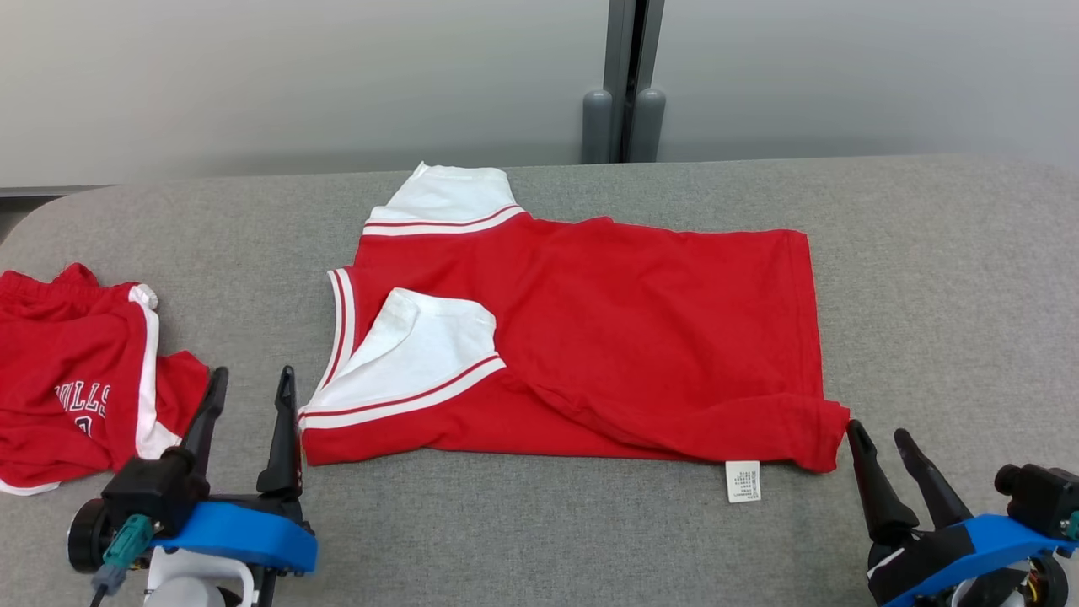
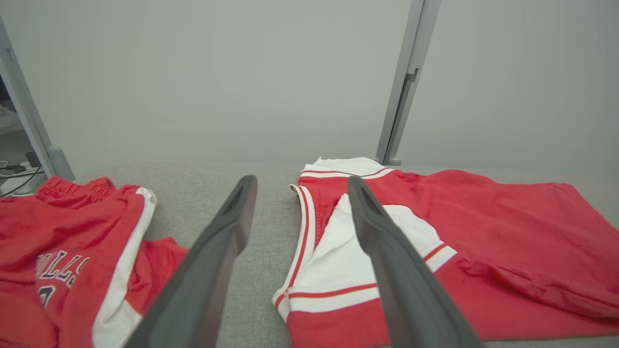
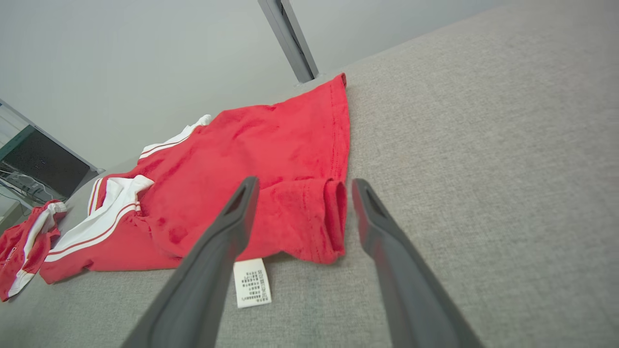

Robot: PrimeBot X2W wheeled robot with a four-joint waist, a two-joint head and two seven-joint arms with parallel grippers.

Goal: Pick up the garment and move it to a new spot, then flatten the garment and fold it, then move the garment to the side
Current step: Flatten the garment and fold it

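- The red shorts at the table's left end were cut off by the head view's edge. Their lettering was folded over, so just "ULLS" and part of a numeral could be read.
- A care label stuck out from under the near edge of the red shirt, its print too small to make out.
- The red shirt lay spread near the middle of the grey table, collar end toward the robot's left, hem toward its right. A long fold ran along its near side, and whatever lay under it was hidden.
- One white sleeve lay turned in over the red body; the other sleeve pointed toward the table's far edge.
- In the left wrist view a dark finger crossed in front of the near sleeve and covered part of it.
- In the right wrist view another finger covered part of the shirt's near edge beside the label.
- The left gripper stood between shorts and shirt, just beside the collar-end corner — jaws spread wide, nothing between them.
- The right gripper stood just beside the near hem corner — jaws likewise apart and empty. Whether a fingertip touched the cloth could not be told, and its body ran off the lower right edge.
- Behind the table stood a pale wall with a grey post.
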